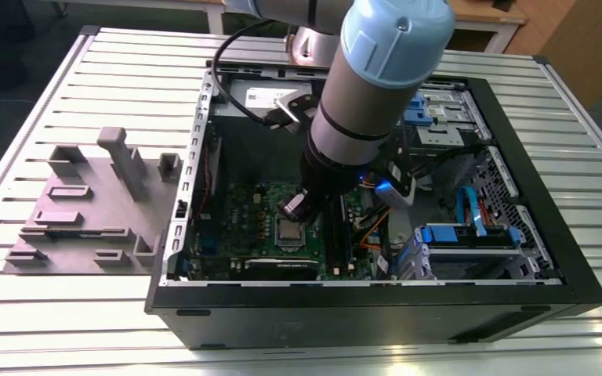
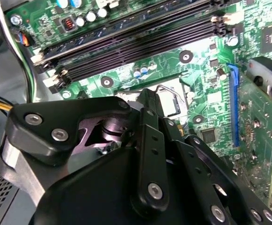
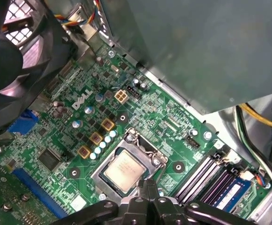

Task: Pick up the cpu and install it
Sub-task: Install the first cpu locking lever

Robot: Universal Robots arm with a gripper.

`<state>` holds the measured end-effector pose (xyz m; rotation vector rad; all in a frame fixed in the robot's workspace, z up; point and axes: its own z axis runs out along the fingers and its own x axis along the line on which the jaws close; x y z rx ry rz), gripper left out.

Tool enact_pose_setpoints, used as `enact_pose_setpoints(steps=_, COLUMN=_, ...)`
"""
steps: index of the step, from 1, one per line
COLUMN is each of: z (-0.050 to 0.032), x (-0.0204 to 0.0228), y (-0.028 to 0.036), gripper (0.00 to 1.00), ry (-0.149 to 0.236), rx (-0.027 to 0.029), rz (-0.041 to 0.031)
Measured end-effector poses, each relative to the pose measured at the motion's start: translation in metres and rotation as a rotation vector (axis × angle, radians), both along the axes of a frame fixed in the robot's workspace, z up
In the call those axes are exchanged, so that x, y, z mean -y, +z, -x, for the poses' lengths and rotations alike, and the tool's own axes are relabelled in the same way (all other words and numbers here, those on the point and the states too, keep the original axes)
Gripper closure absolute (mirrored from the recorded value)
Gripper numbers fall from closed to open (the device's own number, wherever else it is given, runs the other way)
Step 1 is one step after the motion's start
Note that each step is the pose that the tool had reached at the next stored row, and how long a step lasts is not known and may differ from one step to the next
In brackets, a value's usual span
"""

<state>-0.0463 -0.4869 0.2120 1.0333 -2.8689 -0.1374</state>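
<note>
First wrist view: cpu (image 3: pixel 122 170) lies in socket (image 3: pixel 147 150); gripper (image 3: pixel 147 197) just above, shut on nothing. Risk: skewed seating bends pins.

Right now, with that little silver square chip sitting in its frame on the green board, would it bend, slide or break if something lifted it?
The cpu looks flat and rigid with a metal top, so it probably wouldn't flex. That smooth top and thin edge likely make it slippery to grip. It seems light for its size, and, lying inside the metal-framed socket, it probably tolerates little sideways pushing.
</note>
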Motion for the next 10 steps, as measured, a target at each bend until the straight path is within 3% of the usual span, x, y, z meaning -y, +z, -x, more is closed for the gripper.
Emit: enact_pose_setpoints(steps=10, z=0.0, x=0.0072, y=-0.0103, gripper=0.9, ry=-0.007, rx=-0.0001, rz=0.0087)
